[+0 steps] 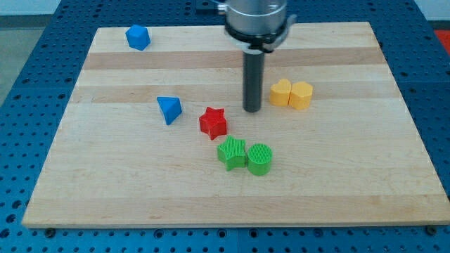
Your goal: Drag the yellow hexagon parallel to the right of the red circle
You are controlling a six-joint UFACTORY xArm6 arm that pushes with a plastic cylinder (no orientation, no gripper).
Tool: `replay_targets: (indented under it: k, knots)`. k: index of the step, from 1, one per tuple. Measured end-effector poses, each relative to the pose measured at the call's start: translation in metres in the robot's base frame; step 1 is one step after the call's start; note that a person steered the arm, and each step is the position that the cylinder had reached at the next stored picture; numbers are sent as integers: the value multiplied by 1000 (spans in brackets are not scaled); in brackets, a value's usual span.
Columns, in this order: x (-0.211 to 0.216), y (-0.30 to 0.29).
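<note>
My tip (252,109) rests on the wooden board (105,190), holding nothing and touching no block. Just to its right sit two yellow blocks, touching: a yellow hexagon (280,92) and a yellow heart (301,95). Below-left lies a red star (213,122), then a green star (231,152) touching a green cylinder (259,159). No red circle shows.

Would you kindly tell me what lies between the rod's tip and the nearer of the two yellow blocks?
Nothing: in the camera view only bare wood separates my tip from the yellow block at its right, which touches a second yellow block.
</note>
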State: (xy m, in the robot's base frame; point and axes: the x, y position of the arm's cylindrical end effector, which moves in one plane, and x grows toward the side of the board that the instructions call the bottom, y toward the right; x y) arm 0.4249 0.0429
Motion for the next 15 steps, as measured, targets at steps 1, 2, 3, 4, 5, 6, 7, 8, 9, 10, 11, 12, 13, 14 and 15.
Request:
replay_targets:
  k: [1,2,3,4,5,6,7,8,9,10,11,12,13,14,15]
  knots:
    - [4,35]
    - [8,71]
    - [9,92]
    - [8,101]
    - [6,102]
    - [6,98]
    - [2,94]
    - [-12,94]
    - [-30,91]
    - [-32,71]
    - [-32,44]
    - [-32,34]
    - [-33,51]
    - [-46,74]
    - [-69,78]
